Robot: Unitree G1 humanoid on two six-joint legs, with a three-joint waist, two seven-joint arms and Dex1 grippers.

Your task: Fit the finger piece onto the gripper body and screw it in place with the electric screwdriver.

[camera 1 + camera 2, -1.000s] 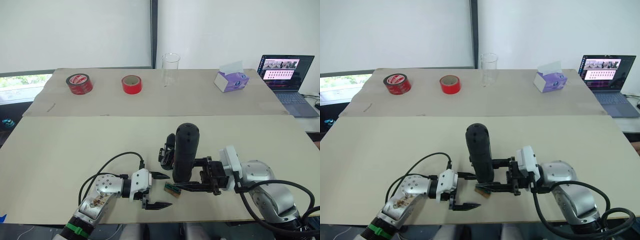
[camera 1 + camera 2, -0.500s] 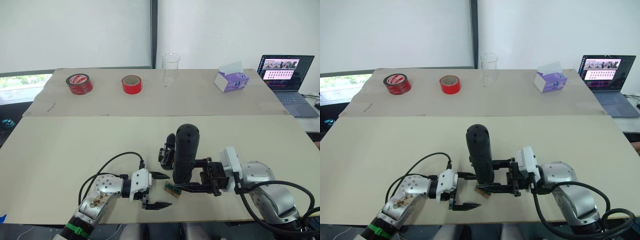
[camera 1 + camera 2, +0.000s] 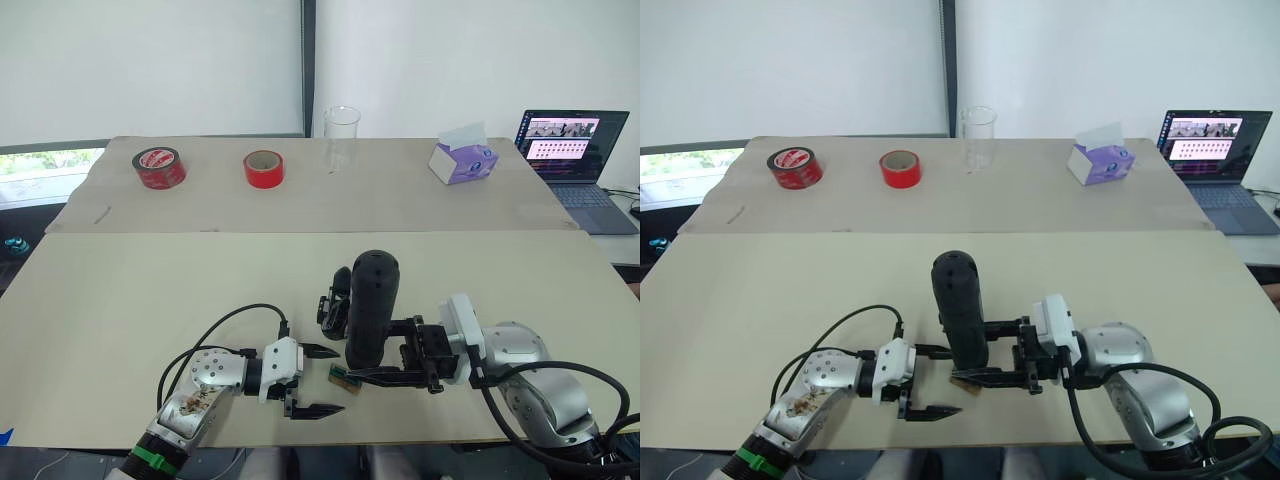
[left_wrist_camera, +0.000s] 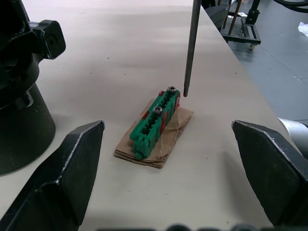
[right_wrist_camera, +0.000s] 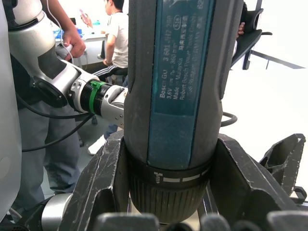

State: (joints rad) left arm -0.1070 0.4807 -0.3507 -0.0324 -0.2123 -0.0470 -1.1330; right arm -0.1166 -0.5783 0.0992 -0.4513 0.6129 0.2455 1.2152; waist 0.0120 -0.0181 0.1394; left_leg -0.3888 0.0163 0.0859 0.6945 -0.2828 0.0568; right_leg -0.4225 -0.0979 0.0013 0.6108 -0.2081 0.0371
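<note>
Beaker (image 3: pixel 341 138) standing empty at far bench edge. Right hand (image 3: pixel 385 363) clamped on upright screwdriver (image 3: pixel 371 305) beside gripper body (image 3: pixel 335 300); left hand (image 3: pixel 322 381) spread open. Bit tip right beside green screw block (image 4: pixel 156 122), seen from left wrist.

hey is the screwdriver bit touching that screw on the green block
Cannot tell. In the left wrist view the bit ends right beside the far screw on the green block, with neither gap nor contact plain.

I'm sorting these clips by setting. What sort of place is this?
Probably a robotics lab or office workroom: a plain work table with tape rolls, an open laptop to one side, and people at desks behind the electric screwdriver.
</note>
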